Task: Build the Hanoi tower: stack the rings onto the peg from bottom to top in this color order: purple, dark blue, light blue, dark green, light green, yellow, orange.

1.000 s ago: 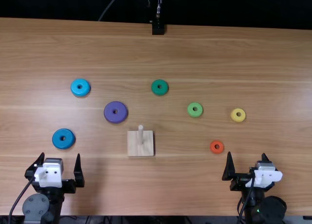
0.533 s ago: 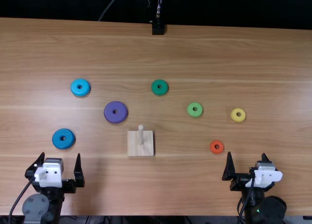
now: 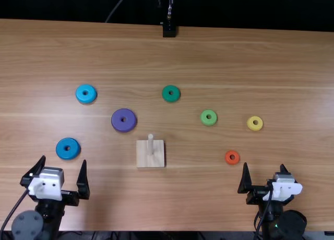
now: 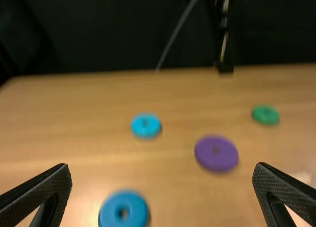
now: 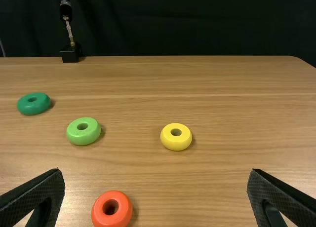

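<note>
Across the table [image 3: 235, 57], your left gripper [image 3: 62, 159] and right gripper [image 3: 264, 165] gape empty near the lower corners, so pinch the purple ring [image 3: 118, 122], left of centre, squarely and seat it level on the peg [image 3: 150, 145].

You have the round pale wooden peg [image 3: 150, 145] on its square wooden base [image 3: 142, 159], the round dark blue ring [image 3: 60, 150] to its left, the round orange ring [image 3: 228, 159] right, the round purple ring [image 3: 117, 123] behind-left.
</note>
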